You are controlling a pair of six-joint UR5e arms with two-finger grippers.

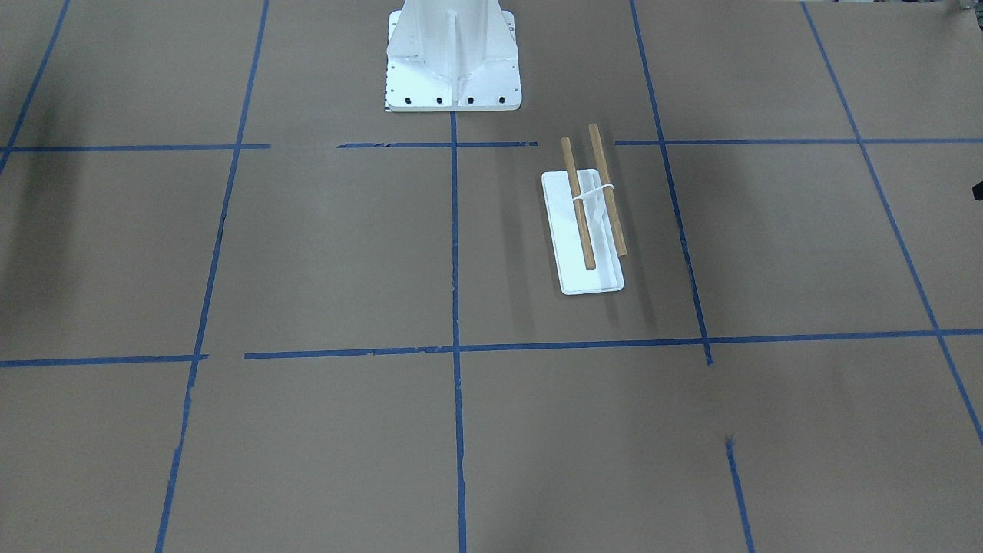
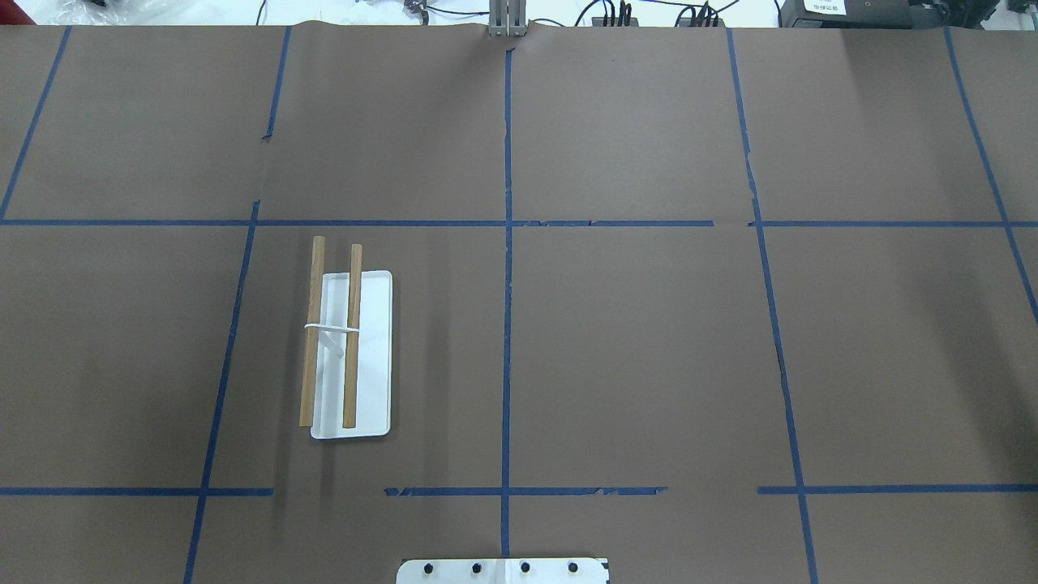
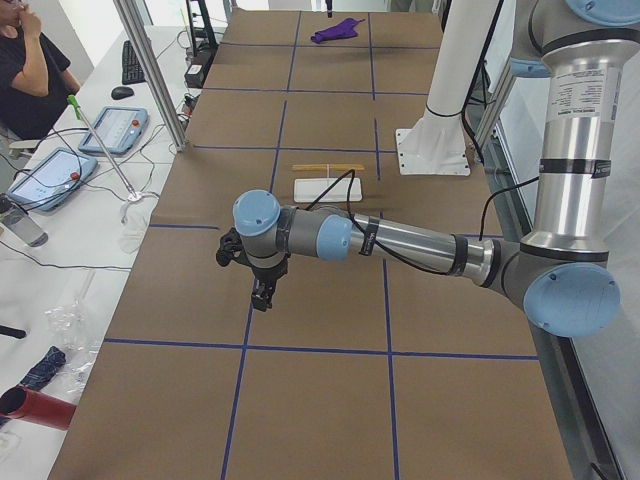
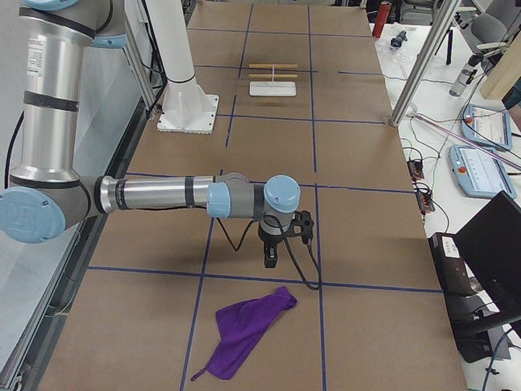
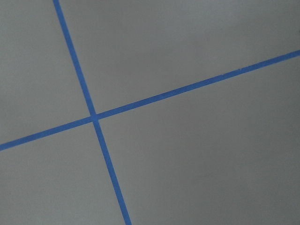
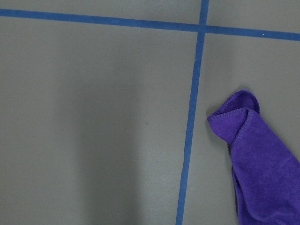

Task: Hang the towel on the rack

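The rack (image 1: pixel 591 280) stands on the brown table, a white base with two parallel wooden dowels; it also shows in the overhead view (image 2: pixel 373 357) and both side views (image 3: pixel 328 190) (image 4: pixel 273 90). The purple towel (image 4: pixel 244 330) lies crumpled on the table at the robot's right end, far from the rack; it also shows in the right wrist view (image 6: pixel 262 164) and far off in the exterior left view (image 3: pixel 337 30). My left gripper (image 3: pixel 262 295) hangs above the table at the left end. My right gripper (image 4: pixel 271 259) hangs just beyond the towel. Both are open.
The large white bolted pedestal (image 1: pixel 453 54) stands at the robot's side of the table (image 2: pixel 503 570). Blue tape lines grid the brown surface. A person (image 3: pixel 25 70) and tablets (image 3: pixel 50 172) are beside the table, with a metal pole (image 3: pixel 150 70) at its edge.
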